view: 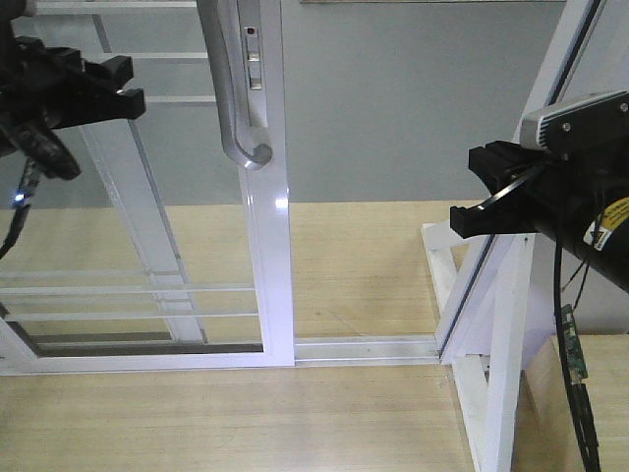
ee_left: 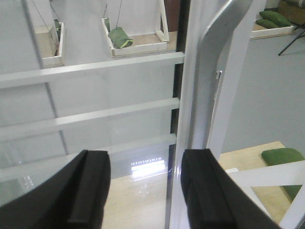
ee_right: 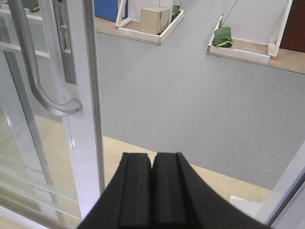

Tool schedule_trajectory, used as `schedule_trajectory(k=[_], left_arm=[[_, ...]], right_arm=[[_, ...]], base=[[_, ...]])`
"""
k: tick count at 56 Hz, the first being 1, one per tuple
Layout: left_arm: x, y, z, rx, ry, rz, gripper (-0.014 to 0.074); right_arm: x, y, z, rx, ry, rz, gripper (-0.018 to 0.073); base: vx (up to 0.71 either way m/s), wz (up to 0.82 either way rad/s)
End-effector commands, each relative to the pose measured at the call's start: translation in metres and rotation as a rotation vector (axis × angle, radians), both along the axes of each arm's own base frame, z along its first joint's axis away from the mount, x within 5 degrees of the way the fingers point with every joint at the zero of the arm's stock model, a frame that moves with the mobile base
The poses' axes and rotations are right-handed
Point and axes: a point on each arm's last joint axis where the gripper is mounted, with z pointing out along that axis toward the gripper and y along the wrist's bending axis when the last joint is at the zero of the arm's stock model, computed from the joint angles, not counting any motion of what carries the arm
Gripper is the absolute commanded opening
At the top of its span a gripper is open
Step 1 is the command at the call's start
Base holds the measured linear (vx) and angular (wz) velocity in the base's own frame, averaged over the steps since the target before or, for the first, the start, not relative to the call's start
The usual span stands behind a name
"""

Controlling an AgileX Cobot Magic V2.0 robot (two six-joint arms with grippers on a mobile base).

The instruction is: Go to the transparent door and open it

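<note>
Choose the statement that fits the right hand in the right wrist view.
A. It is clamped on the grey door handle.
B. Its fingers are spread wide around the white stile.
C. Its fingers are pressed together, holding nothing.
C: the right hand has its two black fingers meeting with no gap, and the grey handle stands apart from it.

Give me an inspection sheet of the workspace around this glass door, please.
Surface: light wood floor, white bottom track; grey floor beyond.
Job's things: transparent door standing partly open; grey handle ungripped.
Clutter: green bags and a wooden block in white trays, beyond the door.
Grippers: left gripper open, facing the handle stile; right gripper shut, empty, facing the opening.
Cables: black cable hangs under the right arm.
Surroundings: white frame post at right.
</note>
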Motion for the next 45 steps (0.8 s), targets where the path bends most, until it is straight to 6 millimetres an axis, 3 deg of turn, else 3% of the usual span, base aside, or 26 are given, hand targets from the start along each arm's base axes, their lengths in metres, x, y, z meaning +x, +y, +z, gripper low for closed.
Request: schedule_trajectory(k=[1,9,16,29,45], left_arm=[[0.018,-0.005,0.023,-0.027,-0.122,0.023,0.0449],[0.048,-0.013,0.014,-0.09,-0.086,0.036,0.0449],[0.063,-0.022,0.01,-0.106,-0.076,0.024,0.0449],[0.07,-0.046,0.007,-0.052,-0.124,-0.04,0.0449],[0.082,-0.047,-0.004,-0.088,-0.164,-0.007,0.0449]], right_arm=[[0.001,0.0,0.023,0.04,-0.134,0.013,-0.0006],[0.001,0.0,0.023,0.04,-0.135,0.013,-0.0006],[0.001,0.001,0.023,0.023,-0.141,0.018,-0.0006],[0.001,0.001,0.023,-0.046,-0.167,0.034,-0.0006],[0.001,0.0,0.023,-0.044,-0.166,0.033,-0.0006]], base=[[0.0,0.0],[0.0,0.0],[0.0,0.0],[0.0,0.0],[0.0,0.0]])
